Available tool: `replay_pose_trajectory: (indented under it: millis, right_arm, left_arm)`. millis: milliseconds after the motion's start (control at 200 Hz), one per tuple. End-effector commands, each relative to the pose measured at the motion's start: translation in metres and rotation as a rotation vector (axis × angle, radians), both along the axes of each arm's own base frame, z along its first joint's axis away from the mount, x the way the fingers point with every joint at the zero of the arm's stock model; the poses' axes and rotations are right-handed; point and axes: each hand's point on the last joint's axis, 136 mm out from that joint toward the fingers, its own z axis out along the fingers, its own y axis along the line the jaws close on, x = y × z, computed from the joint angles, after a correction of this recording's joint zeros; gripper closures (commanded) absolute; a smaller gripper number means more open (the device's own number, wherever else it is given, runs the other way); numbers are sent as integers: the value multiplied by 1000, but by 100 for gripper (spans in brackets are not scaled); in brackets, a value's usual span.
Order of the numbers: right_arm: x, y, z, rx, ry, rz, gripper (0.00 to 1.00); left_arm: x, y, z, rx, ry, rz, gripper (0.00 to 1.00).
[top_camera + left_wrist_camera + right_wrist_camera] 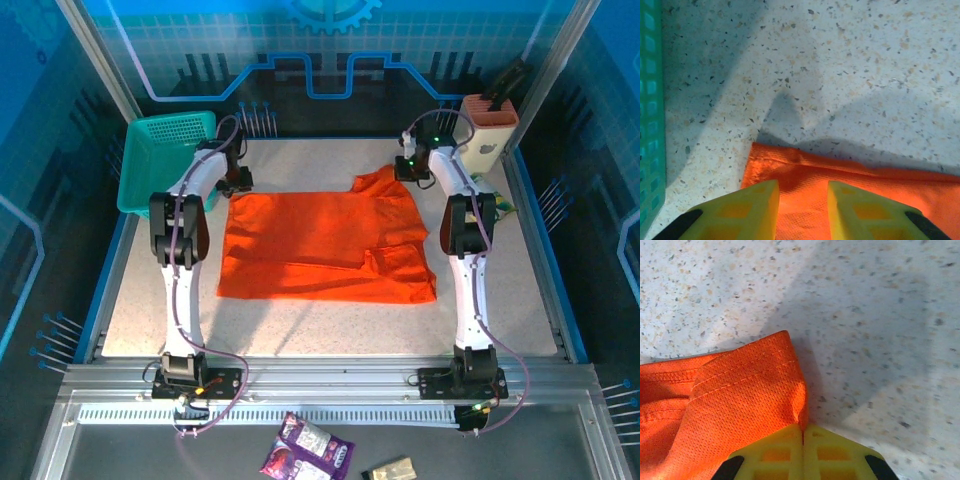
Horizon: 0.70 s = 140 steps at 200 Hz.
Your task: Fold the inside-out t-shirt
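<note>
**Desk:** Where is the t-shirt?

**Me:** I see the orange t-shirt point(320, 245) in the middle of the table point(300, 325). It is spread mostly flat, with a folded flap on its near right part.

**Desk:** And your left side?

**Me:** My left gripper point(238, 186) sits at the shirt's far left corner, near the green basket point(165, 150). Its yellow fingers point(760, 202) stand apart, with the cloth lying flat between them.

**Desk:** The right?

**Me:** My right gripper point(408, 170) is at the far right corner. Its fingers are pressed together with a fold of the hem pinched at their tips.
</note>
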Motion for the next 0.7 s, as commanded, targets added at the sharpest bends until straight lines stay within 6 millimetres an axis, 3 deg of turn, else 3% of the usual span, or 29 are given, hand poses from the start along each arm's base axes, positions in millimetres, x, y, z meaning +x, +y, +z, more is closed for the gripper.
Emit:
replay_pose_trajectory:
  millis: [0,85,330,535,695]
  right_arm:
    - [3,-26,35,-22,-58,-32,100]
    - [2,-28,36,-19,-59,-29,100]
    - [0,-26,35,-8,-55,-17,100]
    - [-2,-25,35,1,-56,-15,100]
    - [-1,-23,37,8,-59,-12,100]
  left_arm:
    - [-3,9,2,69,37,40,66]
    - [1,14,0,85,39,76,66]
    - [24,-10,-17,9,36,55,66]
    - [28,-15,-35,-31,60,62,68]
    - [28,-10,-35,-23,70,97,70]
